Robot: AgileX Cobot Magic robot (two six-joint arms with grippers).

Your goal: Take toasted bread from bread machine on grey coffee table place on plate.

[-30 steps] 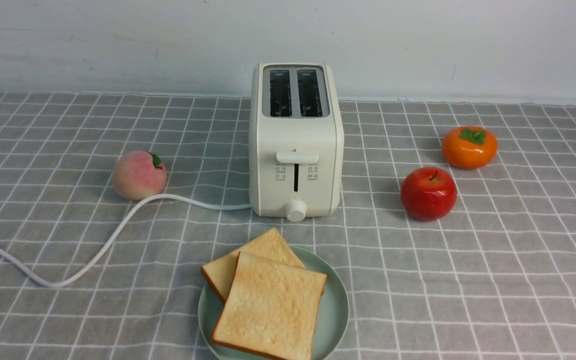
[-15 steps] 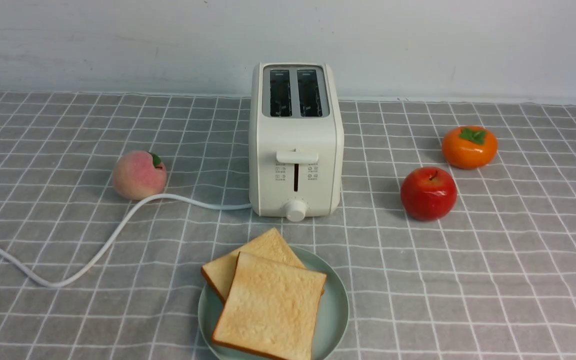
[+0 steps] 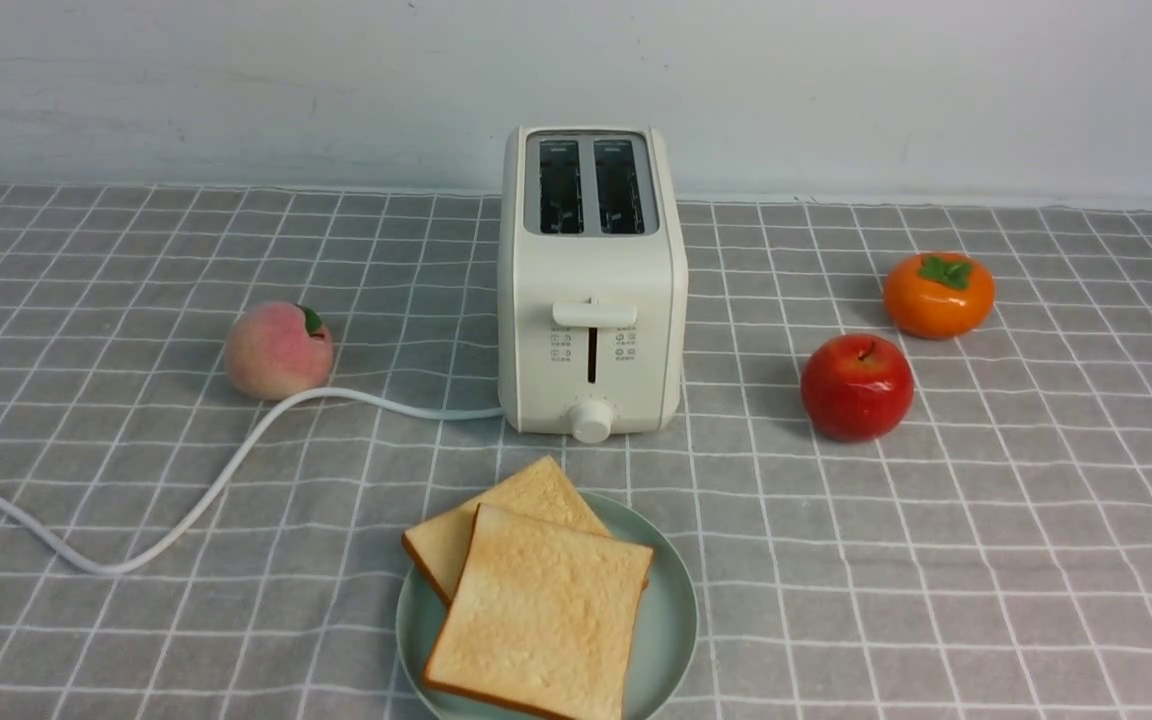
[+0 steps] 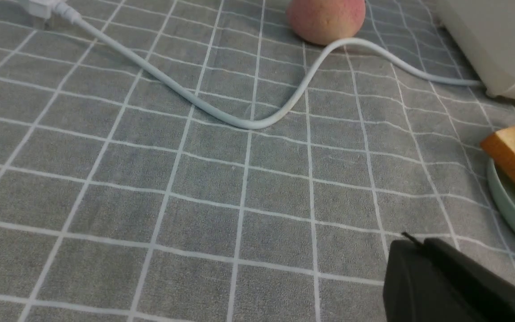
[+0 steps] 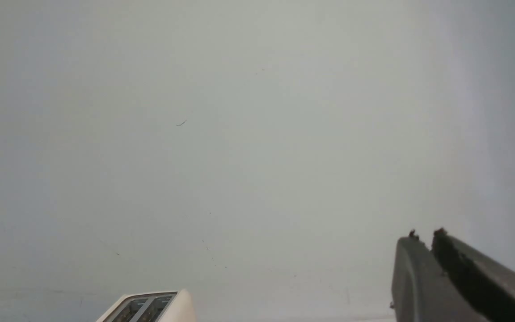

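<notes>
Two slices of toasted bread lie overlapping on the plate (image 3: 671, 620), the upper slice (image 3: 541, 610) partly covering the lower one (image 3: 526, 498). The plate sits on the grey coffee table (image 3: 986, 560) just in front of the bread machine (image 3: 591, 290), whose two slots are empty. Neither gripper shows in the front view. In the left wrist view my left gripper (image 4: 414, 241) is shut and empty, low over the cloth, left of the plate's rim (image 4: 510, 201) and a toast edge (image 4: 514, 154). My right gripper (image 5: 424, 235) is raised, shut and empty, facing the wall above the bread machine's top (image 5: 145, 306).
A peach (image 3: 278, 350) lies left of the bread machine, with the white cord (image 3: 196, 500) curling past it to the table's left edge. A red apple (image 3: 856, 387) and an orange persimmon (image 3: 939, 293) sit to the right. A white wall stands behind.
The dark tip of my left gripper at the front view's left edge slid downward and left the frame. The toast, plate and bread machine have not moved.
</notes>
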